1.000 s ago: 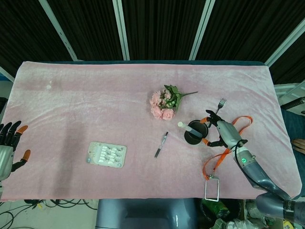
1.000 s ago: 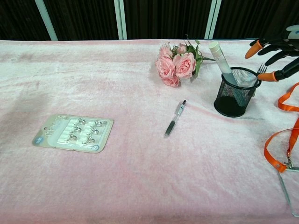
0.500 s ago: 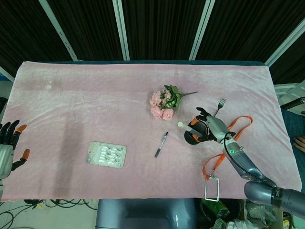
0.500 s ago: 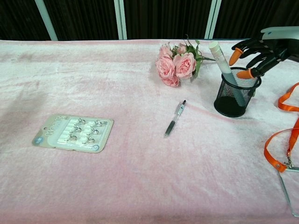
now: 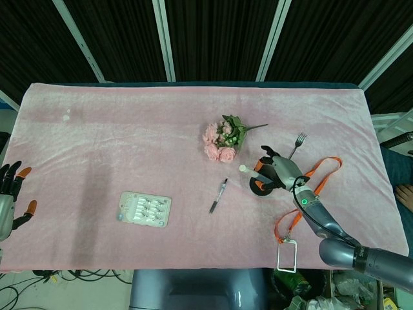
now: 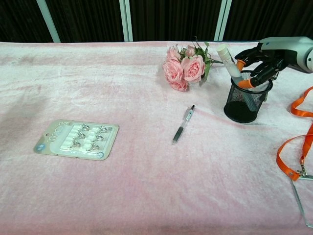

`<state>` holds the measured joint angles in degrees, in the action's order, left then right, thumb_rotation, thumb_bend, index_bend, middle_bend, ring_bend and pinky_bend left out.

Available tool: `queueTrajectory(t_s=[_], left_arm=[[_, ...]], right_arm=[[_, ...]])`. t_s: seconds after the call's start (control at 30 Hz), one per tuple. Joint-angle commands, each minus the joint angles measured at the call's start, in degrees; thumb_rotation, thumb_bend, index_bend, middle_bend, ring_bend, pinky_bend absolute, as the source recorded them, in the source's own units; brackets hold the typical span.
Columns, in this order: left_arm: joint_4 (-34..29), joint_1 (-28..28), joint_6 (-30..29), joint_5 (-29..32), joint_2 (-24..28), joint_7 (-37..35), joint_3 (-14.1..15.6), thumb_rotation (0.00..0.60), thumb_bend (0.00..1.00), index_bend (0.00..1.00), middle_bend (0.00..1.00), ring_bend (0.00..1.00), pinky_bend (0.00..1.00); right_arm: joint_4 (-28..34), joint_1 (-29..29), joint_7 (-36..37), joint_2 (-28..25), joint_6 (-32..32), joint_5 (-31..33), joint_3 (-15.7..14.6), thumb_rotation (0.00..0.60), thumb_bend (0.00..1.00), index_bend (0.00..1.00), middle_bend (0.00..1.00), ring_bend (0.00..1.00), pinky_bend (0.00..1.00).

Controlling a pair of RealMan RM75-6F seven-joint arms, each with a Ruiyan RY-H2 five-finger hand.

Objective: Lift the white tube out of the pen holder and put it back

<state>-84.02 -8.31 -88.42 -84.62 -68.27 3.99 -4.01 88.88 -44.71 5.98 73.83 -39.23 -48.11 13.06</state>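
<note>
Pink cloth (image 6: 146, 196); white tube (image 6: 228, 59) in pen holder (image 6: 244, 100)

Lab: pink-clothed table (image 5: 129, 129), dark curtains (image 5: 213, 39), cables (image 5: 77, 276).

White tube (image 6: 228, 61) leans (capped) in pen holder (image 6: 247, 100).

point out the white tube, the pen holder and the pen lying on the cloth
white tube (image 6: 225, 55), chest view, on its upper shaft just below the cap
pen holder (image 6: 238, 109), chest view, on the black mesh wall near the base
pen (image 6: 183, 124), chest view, on the middle of its barrel
</note>
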Motion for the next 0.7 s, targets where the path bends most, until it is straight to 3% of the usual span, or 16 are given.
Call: queueTrajectory(t_s=[0.03, 0.7], left_arm=[[0.02, 0.02, 0.15, 0.03, -0.02, 0.08, -0.03, 0.600, 0.35, 0.12, 0.03, 0.00, 0.02], [-0.55, 0.39, 0.49, 0.38, 0.21, 0.54, -0.53, 0.600, 0.35, 0.12, 0.03, 0.00, 0.02]], right_arm=[[-0.45, -0.30, -0.23, 0.38, 0.06, 0.42, 0.06, 0.600, 0.23, 0.50, 0.04, 0.09, 0.17], [-1.87, -0.51, 0.74, 0.57, 1.72, 0.66, 0.26, 0.600, 0.31, 0.59, 0.05, 0.09, 0.17]])
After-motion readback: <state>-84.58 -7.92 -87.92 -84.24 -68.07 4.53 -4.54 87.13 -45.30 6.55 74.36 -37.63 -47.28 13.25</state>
